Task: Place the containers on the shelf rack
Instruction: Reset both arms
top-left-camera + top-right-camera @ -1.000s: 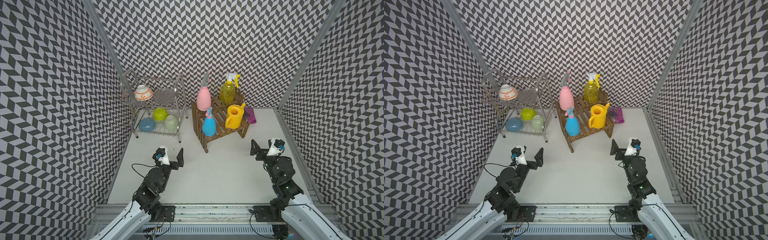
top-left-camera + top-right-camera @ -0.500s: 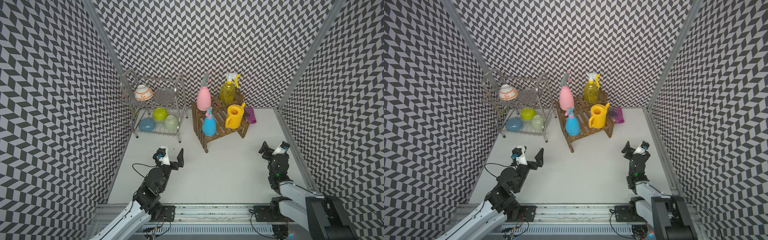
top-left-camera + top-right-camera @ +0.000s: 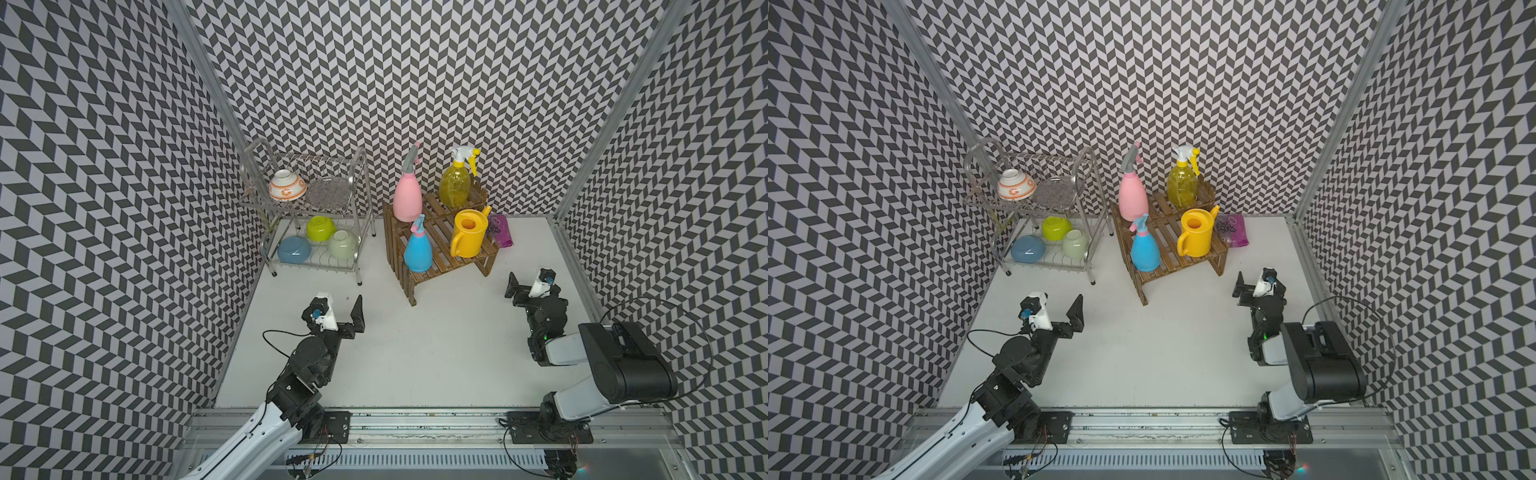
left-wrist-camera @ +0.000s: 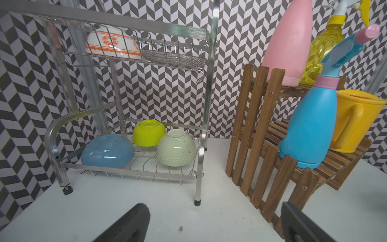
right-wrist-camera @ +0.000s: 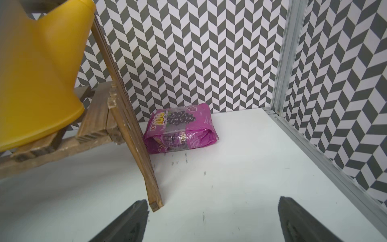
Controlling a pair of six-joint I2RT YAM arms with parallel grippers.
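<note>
In both top views the white worktop (image 3: 436, 353) is seen across the middle. Left of centre the silver wire dish rack (image 3: 320, 259) is stood, and just right of it the brown shelf rack (image 3: 441, 232). On it are set upright the pink spray bottle (image 3: 407, 199) and yellow trigger sprayer (image 3: 456, 189) on the upper step, and the yellow watering can (image 3: 469, 239) and blue spray bottle (image 3: 417, 251) on the lower. The left fingers (image 3: 358, 309), lower left, and right fingers (image 3: 513, 284), at the right, are spread wide and empty. A purple packet (image 3: 500, 230) is laid beside the rack's right end.
</note>
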